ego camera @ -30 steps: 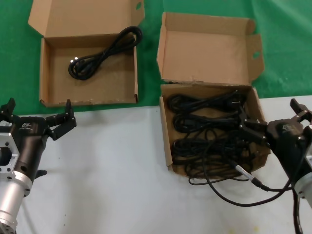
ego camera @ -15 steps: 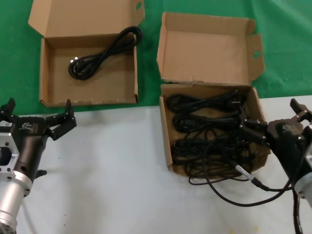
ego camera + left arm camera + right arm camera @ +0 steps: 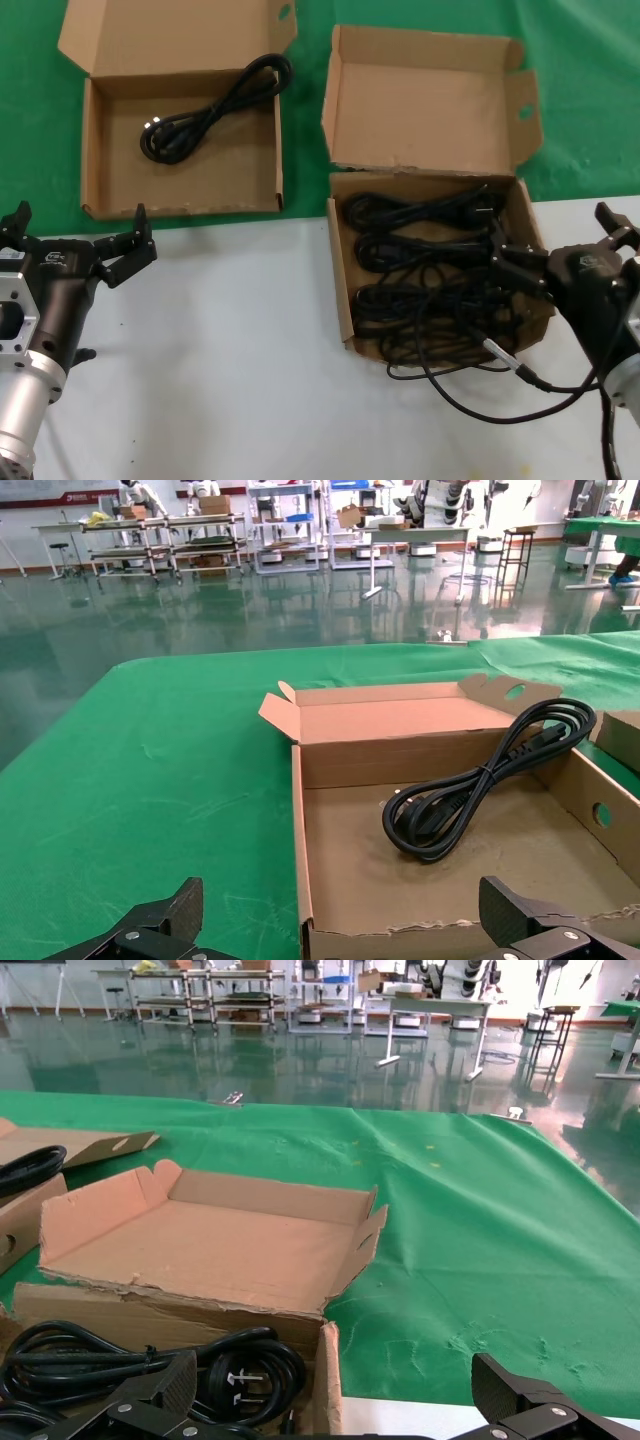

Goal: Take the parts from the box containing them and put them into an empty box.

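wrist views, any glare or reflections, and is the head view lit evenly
Left wrist view: the polished floor behind the table mirrors the shelving in bright patches, while the cord in the wide box is sharp. Right wrist view: the same sheen on the floor beyond the green cloth. Head view: even light, soft shadows only, white tabletop not blown out.

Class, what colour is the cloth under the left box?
Green cloth, clearest in the left wrist view.
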